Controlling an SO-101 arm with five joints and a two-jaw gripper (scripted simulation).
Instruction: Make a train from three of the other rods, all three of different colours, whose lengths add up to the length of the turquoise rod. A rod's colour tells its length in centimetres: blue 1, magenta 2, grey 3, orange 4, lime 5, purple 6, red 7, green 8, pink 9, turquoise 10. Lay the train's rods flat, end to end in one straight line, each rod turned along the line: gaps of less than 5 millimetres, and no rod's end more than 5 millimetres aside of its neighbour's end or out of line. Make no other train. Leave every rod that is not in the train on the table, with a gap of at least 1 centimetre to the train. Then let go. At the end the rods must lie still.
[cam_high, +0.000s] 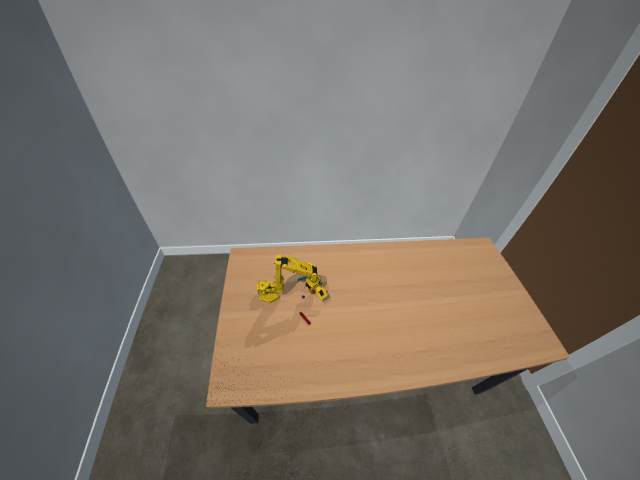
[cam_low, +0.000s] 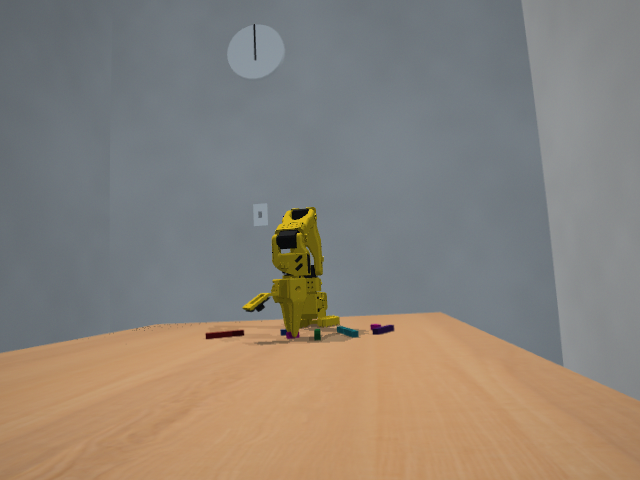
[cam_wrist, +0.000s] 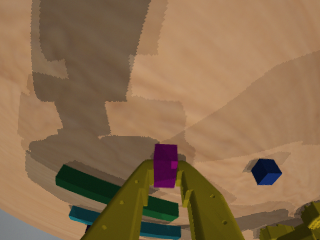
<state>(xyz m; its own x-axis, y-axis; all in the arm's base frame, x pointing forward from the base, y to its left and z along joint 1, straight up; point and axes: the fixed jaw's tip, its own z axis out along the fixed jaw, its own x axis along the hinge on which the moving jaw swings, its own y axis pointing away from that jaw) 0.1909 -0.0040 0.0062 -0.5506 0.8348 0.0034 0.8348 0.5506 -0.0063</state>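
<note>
Nearly shut with claw, clamped on magenta rod | low over table | near green rod, apart from blue rod | no train laid yet

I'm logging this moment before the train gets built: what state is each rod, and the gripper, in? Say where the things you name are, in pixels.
Gripper (cam_high: 313, 291) (cam_low: 293, 334) (cam_wrist: 165, 169): shut on a magenta rod.
Held magenta rod (cam_high: 313, 292) (cam_low: 290, 336) (cam_wrist: 165, 165): between the fingers; lifted or not, cannot tell.
Blue rod (cam_high: 303, 296) (cam_low: 283, 332) (cam_wrist: 266, 172): loose on table.
Red rod (cam_high: 305, 318) (cam_low: 224, 334): flat, loose.
Green rod (cam_low: 317, 334) (cam_wrist: 90, 184): flat.
Turquoise rod (cam_high: 302, 278) (cam_low: 347, 331) (cam_wrist: 92, 216): flat.
Purple rod (cam_low: 383, 329): flat.
Other magenta rod (cam_low: 375, 326): partly hidden.
</note>
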